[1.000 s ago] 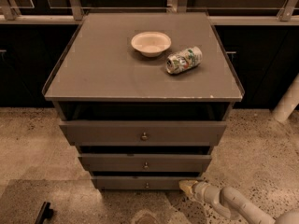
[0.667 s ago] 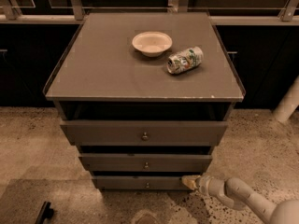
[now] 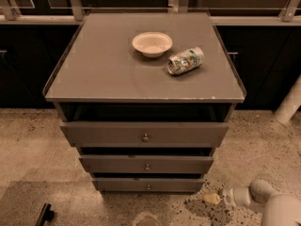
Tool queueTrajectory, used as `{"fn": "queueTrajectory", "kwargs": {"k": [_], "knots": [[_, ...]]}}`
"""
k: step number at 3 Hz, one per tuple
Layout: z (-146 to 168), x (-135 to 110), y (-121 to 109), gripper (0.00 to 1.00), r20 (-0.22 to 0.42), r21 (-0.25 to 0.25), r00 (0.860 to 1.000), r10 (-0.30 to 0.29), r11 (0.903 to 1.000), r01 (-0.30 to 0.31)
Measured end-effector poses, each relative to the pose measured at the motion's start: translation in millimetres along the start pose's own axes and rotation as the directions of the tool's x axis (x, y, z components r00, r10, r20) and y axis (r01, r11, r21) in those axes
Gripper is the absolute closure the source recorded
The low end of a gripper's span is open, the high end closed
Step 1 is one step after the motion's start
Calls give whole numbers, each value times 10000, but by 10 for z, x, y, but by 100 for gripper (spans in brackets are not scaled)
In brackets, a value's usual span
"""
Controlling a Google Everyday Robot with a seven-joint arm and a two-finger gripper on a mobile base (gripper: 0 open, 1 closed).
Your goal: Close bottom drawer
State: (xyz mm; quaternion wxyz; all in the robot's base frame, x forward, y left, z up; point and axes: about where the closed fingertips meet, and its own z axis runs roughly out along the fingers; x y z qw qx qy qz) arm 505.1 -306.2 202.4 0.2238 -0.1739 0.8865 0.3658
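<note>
The bottom drawer (image 3: 148, 185) is the narrowest grey-brown front at the foot of the cabinet, with a tiny round knob at its centre. It stands a little out, with a dark gap above it. The mid drawer (image 3: 146, 165) and the top drawer (image 3: 145, 134) above it also stand out. My gripper (image 3: 211, 198) is low at the lower right, just right of the bottom drawer's front corner and apart from it, its pale tip pointing left toward the drawer.
On the cabinet top (image 3: 94, 69) stand a white bowl (image 3: 152, 43) and a crushed can (image 3: 185, 60) lying on its side. Speckled floor surrounds the cabinet. A white post (image 3: 289, 102) stands at the right. A dark object (image 3: 44, 214) lies at the lower left.
My gripper and arm have drawn back to the right, away from the bottom drawer's right corner. The drawers look the same.
</note>
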Motion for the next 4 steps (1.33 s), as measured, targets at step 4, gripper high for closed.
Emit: {"fn": "queueTrajectory", "kwargs": {"k": [4], "knots": [[-41, 85, 173, 0, -272, -703, 9996, 8, 9975, -28]]}}
